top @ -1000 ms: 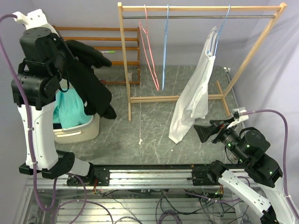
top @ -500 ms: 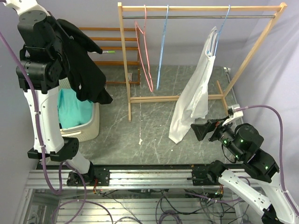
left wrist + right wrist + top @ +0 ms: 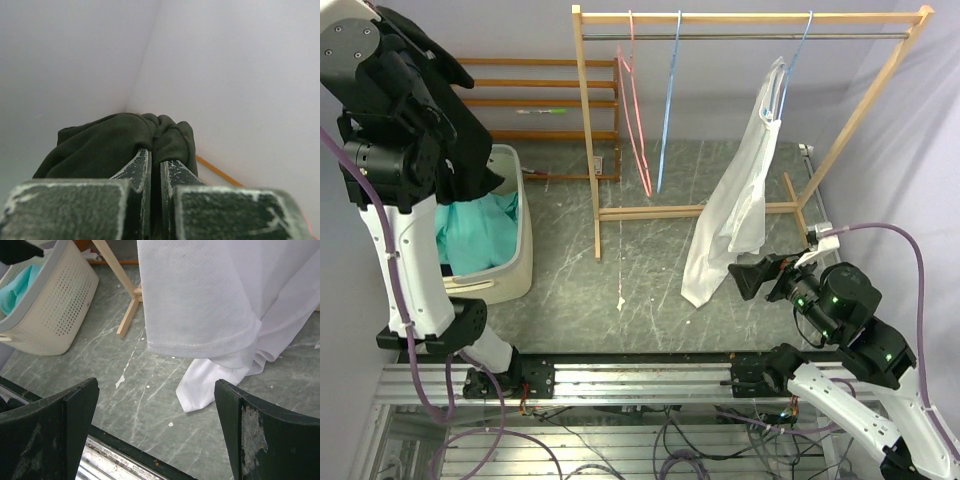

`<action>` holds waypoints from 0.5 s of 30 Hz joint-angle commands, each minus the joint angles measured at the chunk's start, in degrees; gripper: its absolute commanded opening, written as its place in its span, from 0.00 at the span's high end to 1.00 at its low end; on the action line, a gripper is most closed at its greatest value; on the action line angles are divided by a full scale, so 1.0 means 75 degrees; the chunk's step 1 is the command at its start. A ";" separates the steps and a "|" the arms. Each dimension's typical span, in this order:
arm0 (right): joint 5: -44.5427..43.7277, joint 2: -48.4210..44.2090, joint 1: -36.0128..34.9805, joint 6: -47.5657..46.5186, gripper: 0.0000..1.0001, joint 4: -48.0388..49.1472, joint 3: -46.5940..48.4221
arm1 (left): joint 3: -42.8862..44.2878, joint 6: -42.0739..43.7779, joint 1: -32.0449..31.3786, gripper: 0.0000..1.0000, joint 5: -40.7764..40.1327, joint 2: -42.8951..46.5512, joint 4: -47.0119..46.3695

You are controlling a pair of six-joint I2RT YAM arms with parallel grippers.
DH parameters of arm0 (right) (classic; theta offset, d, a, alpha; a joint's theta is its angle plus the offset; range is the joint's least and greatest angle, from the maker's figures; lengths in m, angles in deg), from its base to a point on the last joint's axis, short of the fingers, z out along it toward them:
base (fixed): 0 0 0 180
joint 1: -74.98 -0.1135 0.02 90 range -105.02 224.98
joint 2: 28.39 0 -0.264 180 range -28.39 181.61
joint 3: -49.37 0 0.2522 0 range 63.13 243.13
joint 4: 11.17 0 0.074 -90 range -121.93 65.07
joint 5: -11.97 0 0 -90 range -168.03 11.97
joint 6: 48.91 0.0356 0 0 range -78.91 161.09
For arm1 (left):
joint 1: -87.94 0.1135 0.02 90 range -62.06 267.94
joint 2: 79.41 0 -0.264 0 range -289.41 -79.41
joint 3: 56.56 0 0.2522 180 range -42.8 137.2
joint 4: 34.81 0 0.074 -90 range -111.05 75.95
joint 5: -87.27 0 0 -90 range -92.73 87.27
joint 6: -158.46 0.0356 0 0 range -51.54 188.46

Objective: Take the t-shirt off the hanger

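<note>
T-shirt [image 3: 740, 190] hung on the blue hanger [image 3: 797, 55] at the right end of the rack [image 3: 750, 17], hem beside your wide-open right gripper [image 3: 740, 280]. You'd have done best pinching one layer there and drawing it down. Your left gripper [image 3: 155, 157] clamped a dark garment [image 3: 100, 145].

T-shirt [image 3: 735, 215]: was plain white, no print.
Its hanger [image 3: 799, 55]: was lt blue.
Dark garment [image 3: 450, 120]: was v. dark green-black, plain.
Basket [image 3: 517, 250]: was cream w/ grid of small holes.
Cloth in basket [image 3: 475, 235]: was teal.
Pink hanger [image 3: 636, 120]: was pink.
Blue hanger [image 3: 670, 100]: was blue.
Rack [image 3: 590, 130]: was pale wood.
Floor [image 3: 640, 260]: was grey-green, marbled w/ white streaks.
</note>
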 commanded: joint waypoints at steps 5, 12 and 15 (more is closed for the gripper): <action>-0.0056 -0.0043 -0.0035 0.0055 0.00 -0.0011 -0.0009 | -0.4298 -0.0306 0.0322 0.89 -0.0340 0.1455 -0.0625; -0.0034 -0.0159 -0.0036 0.0045 0.00 0.0011 -0.0021 | -0.7720 -0.1033 0.1319 0.89 0.0578 0.2135 -0.0792; -0.0027 -0.0211 -0.0035 0.0042 0.00 0.0010 -0.0022 | -0.8084 -0.1287 0.1801 0.89 0.1176 0.2033 -0.0736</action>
